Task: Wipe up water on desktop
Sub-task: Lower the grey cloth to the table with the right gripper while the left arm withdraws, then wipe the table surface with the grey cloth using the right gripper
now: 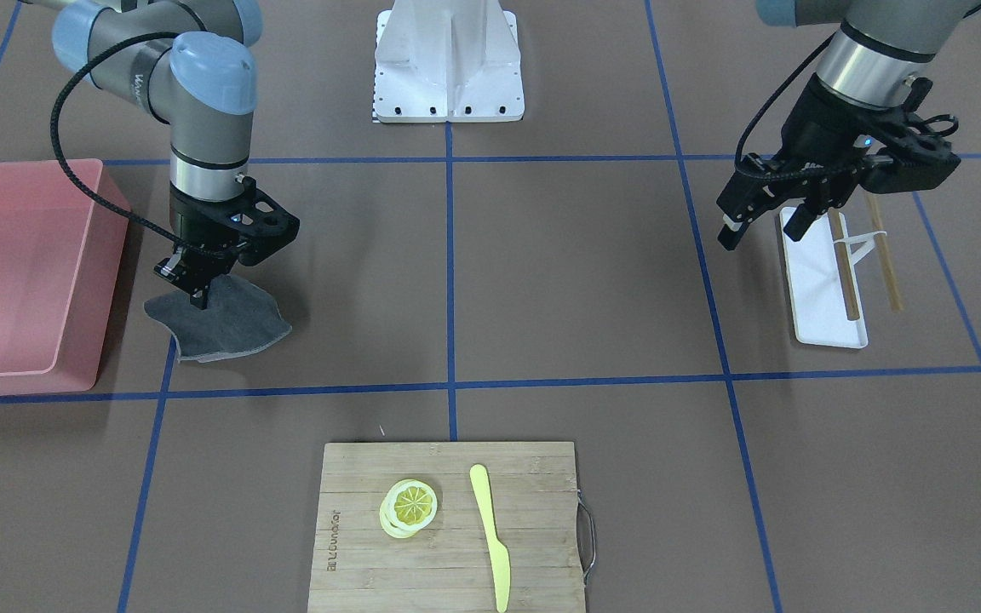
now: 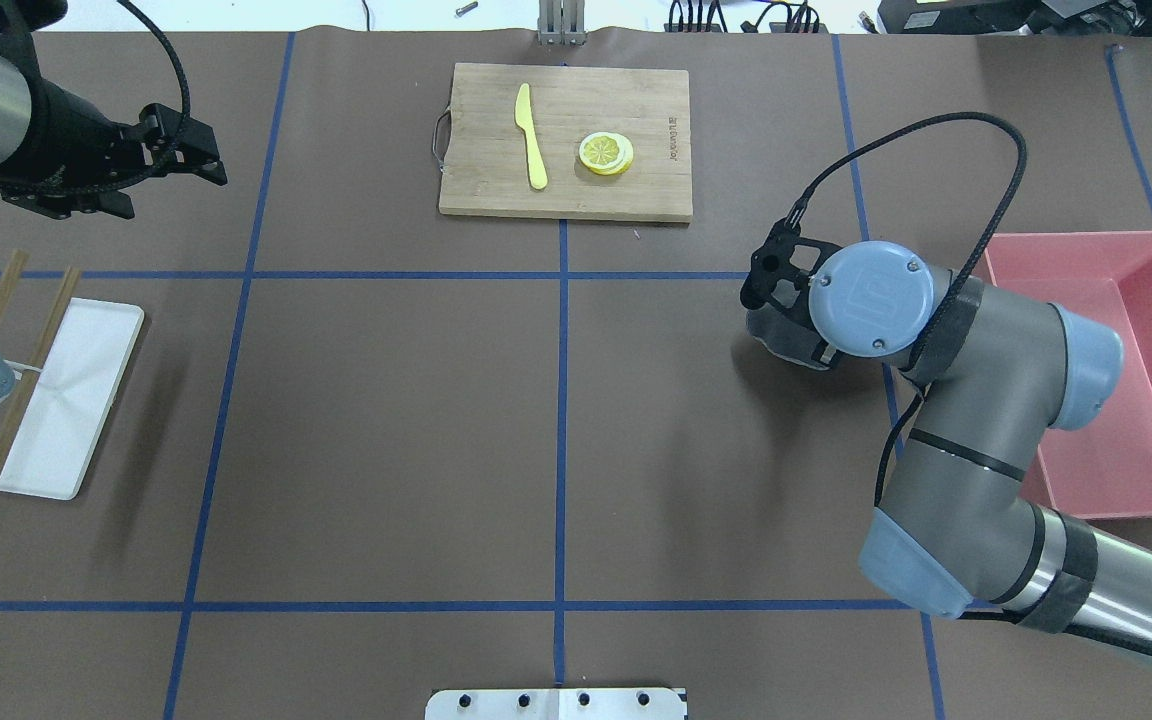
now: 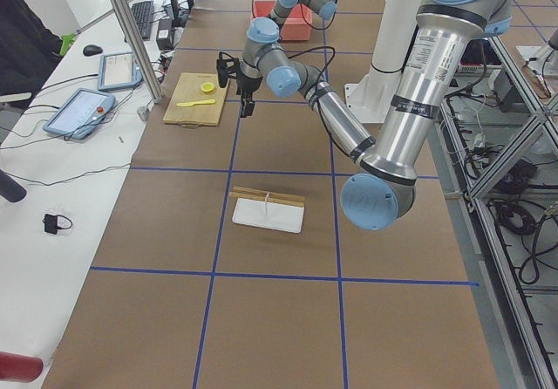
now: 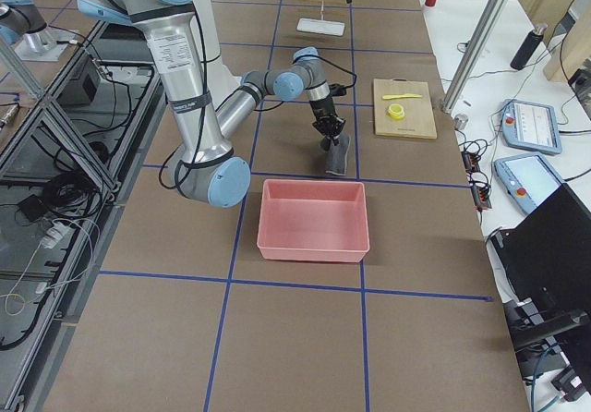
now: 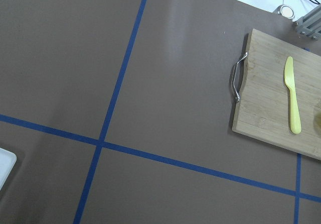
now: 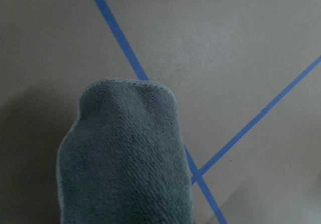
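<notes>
Counter (image 1: 576,272): brown sheet with a blue tape grid, lying under everything in all views. Right claw (image 1: 197,294) points down at a slant, clenched on a grey cloth (image 1: 235,328). The cloth's lower part lies spread on the counter just beside the pink bin (image 1: 73,340), at a tape line. The front view gives that spread outline. The overhead view hides it under the right wrist, with only a grey sliver showing. Right wrist view: a rounded cloth fold fills the lower left, with a tape crossing just beside it. Exterior right view: the cloth hangs from the claw down to the counter. Left claw (image 1: 761,232) is released, fingers apart with nothing between, raised near the white tray (image 1: 818,306). Two bamboo sticks (image 1: 844,272): one over the tray's long edge, one just beside it. The left wrist view shows no claw, only counter, a tray corner, and the cutting board (image 1: 448,562) with its metal handle (image 1: 588,541) and yellow knife (image 1: 490,528). The lemon slice (image 1: 411,504) is clear only in the front and overhead views. Water: cannot tell a wet patch in any view. Writing: print along the board's edge, too small to read; lettering on the right arm partly hidden, unreadable.
</notes>
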Controlling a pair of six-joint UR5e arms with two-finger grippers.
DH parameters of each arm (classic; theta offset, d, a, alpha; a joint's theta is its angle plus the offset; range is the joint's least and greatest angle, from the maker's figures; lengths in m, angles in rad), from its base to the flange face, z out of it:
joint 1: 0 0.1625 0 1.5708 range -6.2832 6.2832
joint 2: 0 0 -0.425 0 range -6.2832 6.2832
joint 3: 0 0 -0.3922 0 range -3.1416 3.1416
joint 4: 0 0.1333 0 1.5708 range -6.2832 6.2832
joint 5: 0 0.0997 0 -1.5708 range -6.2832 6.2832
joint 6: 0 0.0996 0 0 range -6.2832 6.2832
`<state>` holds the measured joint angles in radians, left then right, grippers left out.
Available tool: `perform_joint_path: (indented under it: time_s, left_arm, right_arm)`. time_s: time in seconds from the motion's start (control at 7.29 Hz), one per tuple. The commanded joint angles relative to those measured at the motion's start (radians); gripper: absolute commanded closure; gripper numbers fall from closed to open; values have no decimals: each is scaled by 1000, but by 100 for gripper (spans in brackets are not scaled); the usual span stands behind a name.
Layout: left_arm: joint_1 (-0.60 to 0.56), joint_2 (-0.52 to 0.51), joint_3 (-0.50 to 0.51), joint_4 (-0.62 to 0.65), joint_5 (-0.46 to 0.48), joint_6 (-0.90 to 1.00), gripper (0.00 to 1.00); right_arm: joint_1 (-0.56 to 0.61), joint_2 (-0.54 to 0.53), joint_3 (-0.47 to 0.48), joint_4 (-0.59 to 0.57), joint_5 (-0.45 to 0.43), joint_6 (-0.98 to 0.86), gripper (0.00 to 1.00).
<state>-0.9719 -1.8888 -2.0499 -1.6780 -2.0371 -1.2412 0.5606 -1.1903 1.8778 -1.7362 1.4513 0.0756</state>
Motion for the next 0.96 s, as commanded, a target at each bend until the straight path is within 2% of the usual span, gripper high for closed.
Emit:
perform_joint_path:
  time_s: [0.0, 0.27, 0.69, 0.82]
  left_arm:
    - [-2, 11, 4, 0, 0, 2, 2]
    - [-2, 14, 7, 0, 8, 2, 2]
    - [-16, 19, 11, 0, 9, 2, 2]
    - [-22, 19, 16, 0, 9, 2, 2]
  right_arm:
    - [-72, 26, -63, 0, -14, 6, 100]
    - [-131, 64, -68, -2, -6, 18, 100]
    - [-214, 119, -60, 6, 61, 153, 100]
    - [-229, 120, -34, 10, 111, 191, 100]
